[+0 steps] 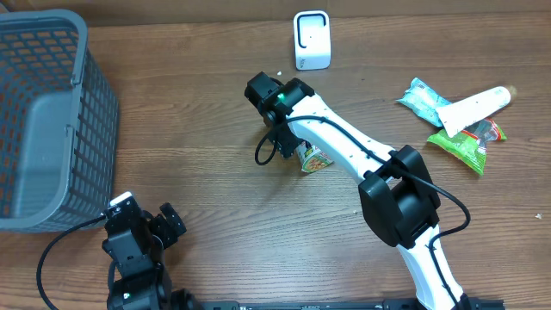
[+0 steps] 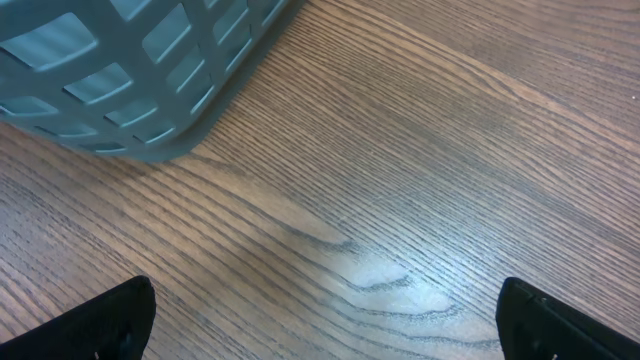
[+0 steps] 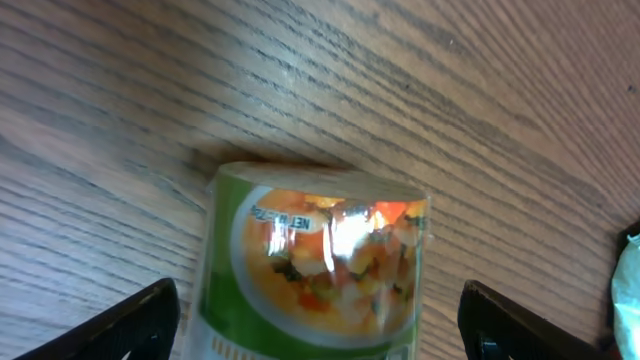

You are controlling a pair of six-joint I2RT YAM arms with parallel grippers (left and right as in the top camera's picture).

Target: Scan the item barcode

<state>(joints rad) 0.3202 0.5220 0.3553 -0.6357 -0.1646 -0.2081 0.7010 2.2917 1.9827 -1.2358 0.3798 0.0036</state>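
right claw open over the can, barcode not yet shown

nearest you, the left gripper (image 2: pixel 325 335) is parked at the table's (image 1: pixel 198 103) front edge by the basket (image 1: pixel 82 52). its jaws are wide apart with only bare wood between them, likely to stay out of the way.

further in, mid-table, your right gripper (image 3: pixel 318 320) sits over the can (image 3: pixel 315 260). its fingers stand off either side with a gap showing on both, so nothing is clamped. that straddle looks like the set-up for a grasp.

the can has a green label with a picture of mixed vegetables, glossy and catching glare. no barcode shows on the face you see. whether it stands or lies on its side, i can't tell.

farthest back, the white scanner (image 1: pixel 312 40) stands upright, well apart from the can, so you'd need to carry the can there.
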